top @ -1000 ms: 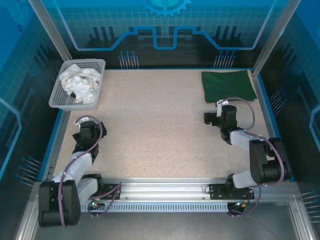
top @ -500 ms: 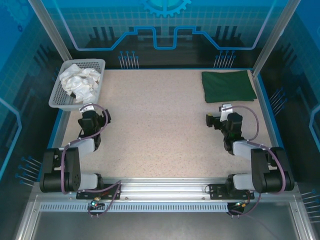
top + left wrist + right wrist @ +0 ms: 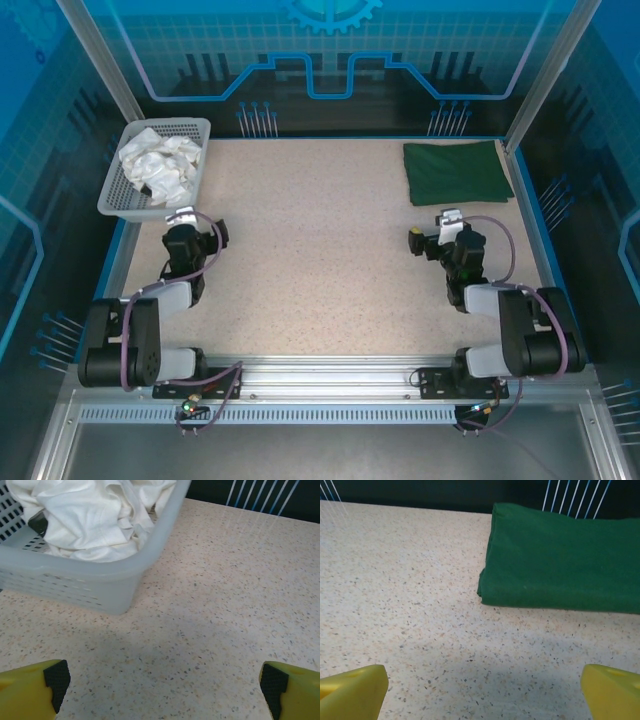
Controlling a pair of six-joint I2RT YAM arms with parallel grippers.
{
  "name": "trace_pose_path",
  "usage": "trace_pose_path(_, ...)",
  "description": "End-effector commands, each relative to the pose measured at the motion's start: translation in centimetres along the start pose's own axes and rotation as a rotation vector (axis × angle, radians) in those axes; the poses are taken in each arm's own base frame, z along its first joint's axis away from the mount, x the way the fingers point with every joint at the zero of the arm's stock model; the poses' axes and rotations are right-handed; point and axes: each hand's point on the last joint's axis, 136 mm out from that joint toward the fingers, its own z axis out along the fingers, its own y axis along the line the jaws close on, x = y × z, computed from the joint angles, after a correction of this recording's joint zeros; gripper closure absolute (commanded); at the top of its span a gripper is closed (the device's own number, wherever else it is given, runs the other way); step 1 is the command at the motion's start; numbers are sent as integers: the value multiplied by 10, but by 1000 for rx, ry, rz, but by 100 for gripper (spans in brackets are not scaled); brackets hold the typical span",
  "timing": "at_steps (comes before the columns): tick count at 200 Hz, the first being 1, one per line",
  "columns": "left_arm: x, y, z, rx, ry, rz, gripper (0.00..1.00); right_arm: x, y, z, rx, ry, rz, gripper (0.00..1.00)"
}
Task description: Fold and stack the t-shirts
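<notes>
**Left fingers (image 3: 25, 692) swung up to the basket (image 3: 120, 200); right side barely shifted**

Left went from a tucked pose to just short of the basket's near wall, pointing at it. Right fingers (image 3: 350, 687) are almost where they were, well across the tabletop (image 3: 320, 260) from the basket.

- Both sets of fingers are spread wide with nothing between them.
- Green shirt (image 3: 458, 172): lying flat in a neat rectangle at the far side of the tabletop, opposite the basket and roughly level with it. It looks folded already, so I'd treat it as the base of the stack. Right fingers face its near edge but aren't touching it.
- Pale shirt (image 3: 95, 520): crumpled in a heap inside the basket, filling most of it.

Step in hand, as I read it: fetching the pale shirt.

Next move:
- Left needs to lift over the basket rim, drop into the heap and pinch a single layer, then pull it up and out onto the open tabletop beside the basket.
- The basket looks light, so it may drag or tip if cloth snags on the mesh.
- Right is free to help spread the shirt once it's out.
</notes>
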Motion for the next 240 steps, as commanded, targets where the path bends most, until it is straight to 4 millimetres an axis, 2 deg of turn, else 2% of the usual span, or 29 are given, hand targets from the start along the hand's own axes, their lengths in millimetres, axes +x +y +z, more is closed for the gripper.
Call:
trace_pose_path(1,-12,-16,-2,64,-46,44,1,-8,3,2,-14,-72,-9,0)
trace_pose_path(32,-13,-22,-16,112,-103,35,1,-7,25,1,-39,-80,-115,0)
trace_pose_path(55,-13,-25,-21,127,-134,5,1,-7,26,-2,-25,-103,-128,0)
trace_pose_path(79,-13,-18,-11,87,-171,-51,1,-7,23,3,-25,-76,-115,0)
trace_pose_path(103,-5,-34,-2,122,-165,10,1,-6,15,15,-21,-11,-75,0)
trace_pose_path(123,5,-46,-2,182,-175,50,1,-6,8,16,2,-4,-48,0)
trace_pose_path(140,8,-58,-8,219,-206,105,1,-7,9,13,12,-17,-60,0)
trace_pose_path(157,8,-62,5,207,-149,122,1,-6,12,15,33,-7,-92,0)
trace_pose_path(170,7,-57,20,171,-71,100,1,-4,4,22,60,37,-58,0)
trace_pose_path(181,7,-54,19,193,-67,73,1,-5,-1,24,16,46,-9,0)
trace_pose_path(240,7,-55,19,193,-68,77,1,-5,0,24,32,47,-24,0)
